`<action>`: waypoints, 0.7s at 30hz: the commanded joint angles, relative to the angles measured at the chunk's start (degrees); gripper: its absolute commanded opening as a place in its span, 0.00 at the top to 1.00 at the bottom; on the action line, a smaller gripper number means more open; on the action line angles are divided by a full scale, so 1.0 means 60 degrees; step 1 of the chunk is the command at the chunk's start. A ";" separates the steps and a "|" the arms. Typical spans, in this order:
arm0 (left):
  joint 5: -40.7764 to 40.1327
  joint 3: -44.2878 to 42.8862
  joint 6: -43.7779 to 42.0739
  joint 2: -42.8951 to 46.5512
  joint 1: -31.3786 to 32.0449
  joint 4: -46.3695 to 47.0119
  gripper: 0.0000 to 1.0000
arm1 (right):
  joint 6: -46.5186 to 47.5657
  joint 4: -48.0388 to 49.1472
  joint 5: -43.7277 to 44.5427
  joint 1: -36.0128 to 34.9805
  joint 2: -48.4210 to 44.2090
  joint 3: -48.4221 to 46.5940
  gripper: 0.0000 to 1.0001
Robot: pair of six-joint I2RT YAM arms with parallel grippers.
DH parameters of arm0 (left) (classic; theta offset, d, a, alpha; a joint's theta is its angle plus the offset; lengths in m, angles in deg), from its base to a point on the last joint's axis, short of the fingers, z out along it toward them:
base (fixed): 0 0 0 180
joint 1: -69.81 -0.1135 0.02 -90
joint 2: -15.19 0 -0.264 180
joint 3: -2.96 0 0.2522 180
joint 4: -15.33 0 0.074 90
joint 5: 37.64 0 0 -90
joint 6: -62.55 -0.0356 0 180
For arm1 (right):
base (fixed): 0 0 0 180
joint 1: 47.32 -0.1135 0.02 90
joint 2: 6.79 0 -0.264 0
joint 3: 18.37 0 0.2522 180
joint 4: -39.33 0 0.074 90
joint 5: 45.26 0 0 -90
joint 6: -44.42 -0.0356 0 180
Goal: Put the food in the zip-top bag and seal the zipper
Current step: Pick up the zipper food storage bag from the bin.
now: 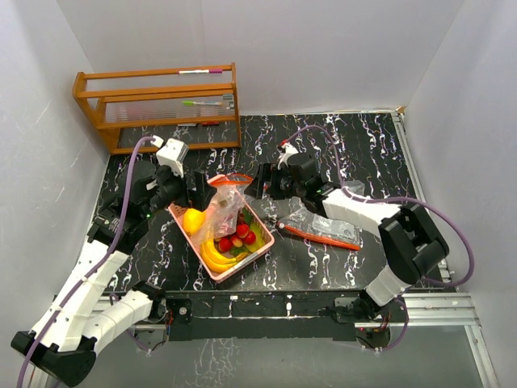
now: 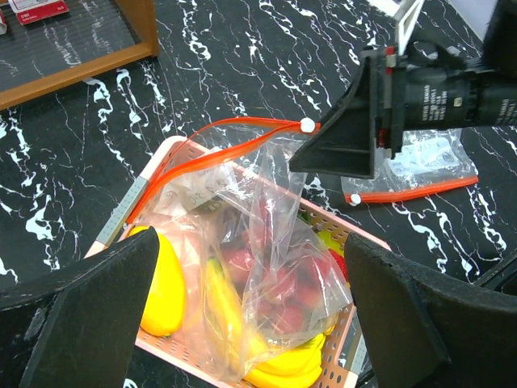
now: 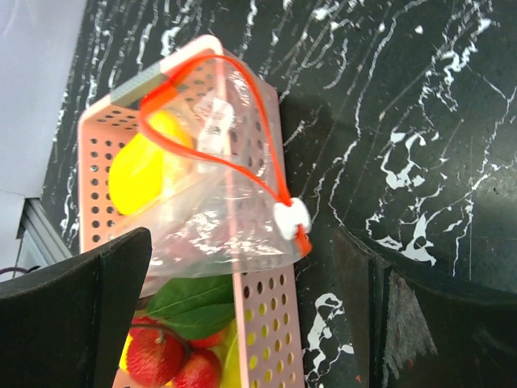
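Note:
A pink basket (image 1: 260, 246) holds the food: a yellow mango-like fruit (image 1: 193, 220), a banana bunch (image 1: 216, 255), red strawberry pieces (image 1: 241, 233) and green leaves (image 3: 190, 303). A clear zip-top bag (image 1: 226, 200) with an orange zipper stands open over the basket's far end. Strawberries show through its plastic in the left wrist view (image 2: 275, 299); I cannot tell if they are inside. My left gripper (image 1: 198, 191) is open, its jaws spread above the basket and bag (image 2: 266, 234). My right gripper (image 1: 257, 184) is open, with the bag's white slider (image 3: 289, 217) between its jaws, untouched.
A second clear zip bag (image 1: 319, 226) with an orange zipper lies flat on the black marbled table, right of the basket and under the right arm. A wooden rack (image 1: 157, 105) stands at the far left. White walls close in the table.

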State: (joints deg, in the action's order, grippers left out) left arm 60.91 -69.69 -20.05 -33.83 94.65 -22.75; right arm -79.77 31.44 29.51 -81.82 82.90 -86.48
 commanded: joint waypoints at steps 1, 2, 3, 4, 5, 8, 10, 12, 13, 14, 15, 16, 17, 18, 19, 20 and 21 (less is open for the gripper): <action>-0.0011 0.0044 -0.0133 0.0213 -0.0053 -0.0046 0.03 | -0.0054 0.0957 -0.0060 -0.0020 0.0350 -0.0358 0.02; -0.0037 0.0065 -0.0147 0.0231 -0.0060 -0.0049 0.03 | -0.0077 0.1095 -0.0087 -0.0019 0.0408 -0.0295 0.02; -0.0073 0.0084 -0.0156 0.0237 -0.0054 -0.0049 0.03 | -0.0104 0.1240 -0.0127 -0.0019 0.0462 -0.0232 0.02; -0.0094 0.0109 -0.0163 0.0240 -0.0053 -0.0051 0.03 | -0.0126 0.1436 -0.0200 -0.0021 0.0524 -0.0198 0.02; -0.0112 0.0117 -0.0156 0.0235 -0.0053 -0.0049 0.03 | -0.0153 0.1594 -0.0284 -0.0018 0.0590 -0.0178 0.02; -0.0099 0.0147 -0.0157 0.0225 -0.0053 -0.0013 0.03 | -0.0240 0.2153 -0.0611 -0.0020 0.0803 -0.0144 0.02; -0.0090 0.0155 -0.0153 0.0208 -0.0053 -0.0007 0.03 | -0.0319 0.2570 -0.0909 -0.0021 0.0936 -0.0118 0.08; -0.0079 0.0140 -0.0149 0.0205 -0.0053 -0.0002 0.03 | -0.0396 0.2860 -0.1232 -0.0021 0.1084 -0.0133 0.19; -0.0088 0.0134 -0.0149 0.0212 -0.0053 -0.0005 0.03 | -0.0429 0.2922 -0.1367 -0.0019 0.1144 -0.0162 0.27; -0.0087 0.0133 -0.0149 0.0213 -0.0051 -0.0018 0.03 | -0.0425 0.2952 -0.1490 -0.0016 0.1199 -0.0188 0.35; -0.0096 0.0133 -0.0149 0.0211 -0.0053 -0.0025 0.03 | -0.0424 0.2977 -0.1583 -0.0021 0.1220 -0.0176 0.44; -0.0106 0.0131 -0.0138 0.0214 -0.0057 -0.0033 0.03 | -0.0424 0.2997 -0.1642 -0.0021 0.1229 -0.0155 0.52; -0.0119 0.0133 -0.0141 0.0215 -0.0061 -0.0041 0.03 | -0.0429 0.3014 -0.1656 -0.0021 0.1195 -0.0132 0.62; -0.0124 0.0133 -0.0148 0.0222 -0.0054 -0.0048 0.03 | -0.0437 0.3007 -0.1640 -0.0021 0.1126 -0.0083 0.75; -0.0123 0.0133 -0.0138 0.0220 -0.0053 -0.0041 0.03 | -0.0424 0.2984 -0.1598 -0.0012 0.1061 -0.0052 0.85; -0.0115 0.0126 -0.0128 0.0228 -0.0053 -0.0035 0.03 | -0.0417 0.2916 -0.1556 -0.0020 0.0963 -0.0020 0.92; -0.0111 0.0130 -0.0113 0.0223 -0.0049 -0.0025 0.03 | -0.0383 0.2830 -0.1505 -0.0010 0.0856 0.0013 0.92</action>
State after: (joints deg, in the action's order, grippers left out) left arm 60.41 -68.82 -20.44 -33.37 94.65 -22.90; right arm -82.26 44.31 21.45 -81.82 90.68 -86.41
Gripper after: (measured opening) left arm 0.971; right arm 0.141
